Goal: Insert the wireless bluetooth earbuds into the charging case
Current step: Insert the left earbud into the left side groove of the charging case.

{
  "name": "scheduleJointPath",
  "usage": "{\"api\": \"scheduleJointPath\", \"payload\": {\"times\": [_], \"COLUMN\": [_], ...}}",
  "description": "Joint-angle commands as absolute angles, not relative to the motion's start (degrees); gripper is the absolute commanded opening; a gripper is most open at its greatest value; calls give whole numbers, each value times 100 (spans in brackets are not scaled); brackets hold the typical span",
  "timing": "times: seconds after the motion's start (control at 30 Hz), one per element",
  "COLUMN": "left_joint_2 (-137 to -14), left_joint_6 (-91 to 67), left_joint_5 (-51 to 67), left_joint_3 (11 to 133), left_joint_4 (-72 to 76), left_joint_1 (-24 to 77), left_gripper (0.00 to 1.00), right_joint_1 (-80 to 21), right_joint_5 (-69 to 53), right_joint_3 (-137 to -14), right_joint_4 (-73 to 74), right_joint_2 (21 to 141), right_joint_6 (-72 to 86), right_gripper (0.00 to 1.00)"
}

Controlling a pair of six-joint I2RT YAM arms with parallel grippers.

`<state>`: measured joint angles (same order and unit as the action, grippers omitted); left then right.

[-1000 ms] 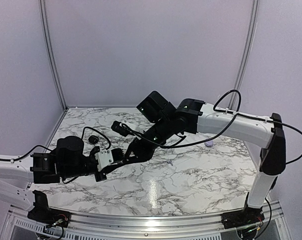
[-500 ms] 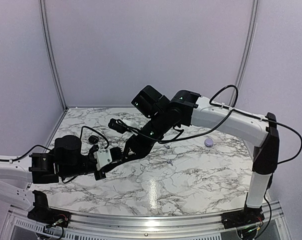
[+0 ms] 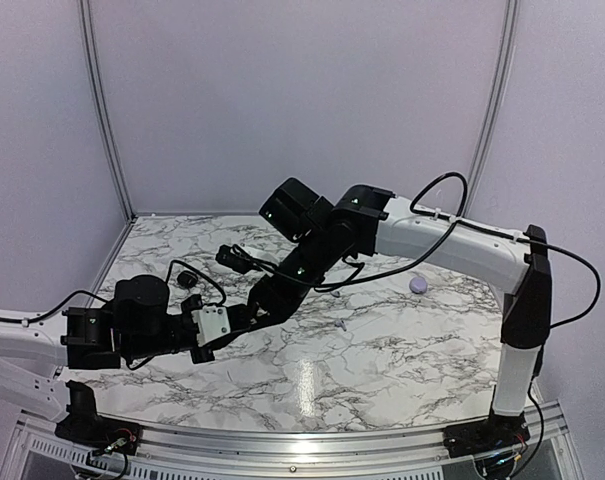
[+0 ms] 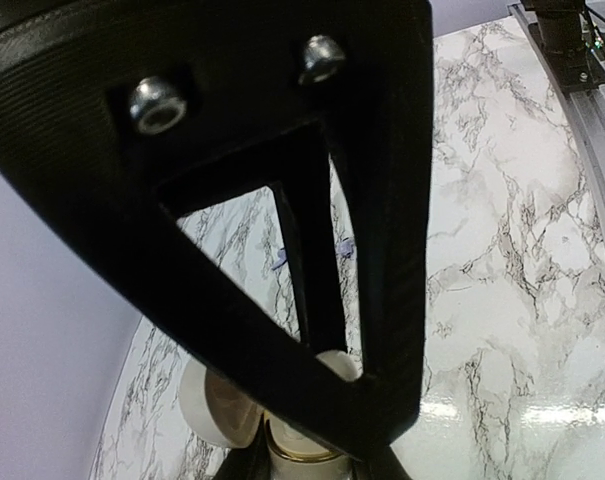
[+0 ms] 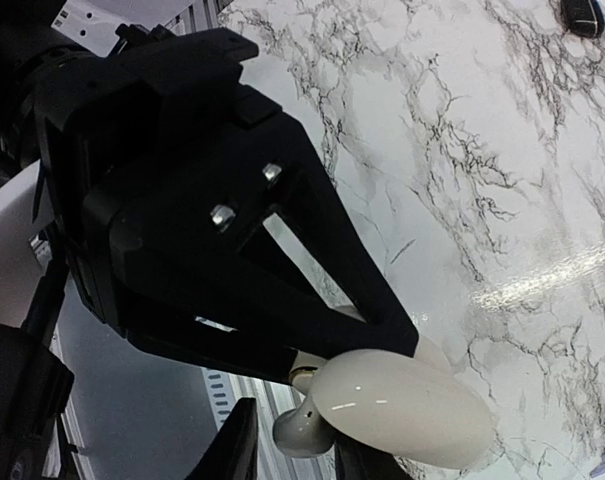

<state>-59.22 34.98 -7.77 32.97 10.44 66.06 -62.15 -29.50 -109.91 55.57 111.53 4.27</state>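
The two grippers meet tip to tip above the left-middle of the marble table (image 3: 382,350). The left gripper (image 3: 240,320) reaches in from the left, low and nearly level. The right gripper (image 3: 256,306) slants down onto it from the long arm stretched across from the right.

Between the tips is the open white case (image 5: 402,412), clear of the table. Its glossy lid is swung out to one side, and a gold rim shows around the base. In the left wrist view the left fingers (image 4: 244,468) stand narrow on either side of that base and hold it (only their ends show at the frame's bottom edge).

A small white piece (image 4: 338,366) shows just above the base, right at the tip of the right gripper. I cannot tell whether it is a bud or part of the case. In the right wrist view the right fingers (image 5: 237,445) stand narrow beside the case's hinge end, and I cannot tell whether they grip anything.

A lilac bud (image 3: 417,285) lies on the table well apart to the right, under the right forearm. A black piece (image 3: 187,278) lies near the left arm, on its far side; it is too small to tell bud from case.
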Motion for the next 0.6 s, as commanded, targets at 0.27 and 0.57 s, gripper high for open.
{"api": "scheduleJointPath", "payload": {"times": [0.27, 0.57], "left_joint_2": [-5683, -5649], "left_joint_6": [2941, 2840], "left_joint_5": [-280, -257], "left_joint_3": [3420, 3374], "left_joint_4": [1907, 1960], "left_joint_1": [6695, 6662], "left_gripper": [0, 0], "right_joint_1": [-6222, -6223], "right_joint_5": [-2552, -2346], "right_joint_3": [-11367, -11636], "right_joint_4": [5010, 5261], "right_joint_2": [11183, 11092], "right_joint_6": [449, 387], "right_gripper": [40, 46]}}
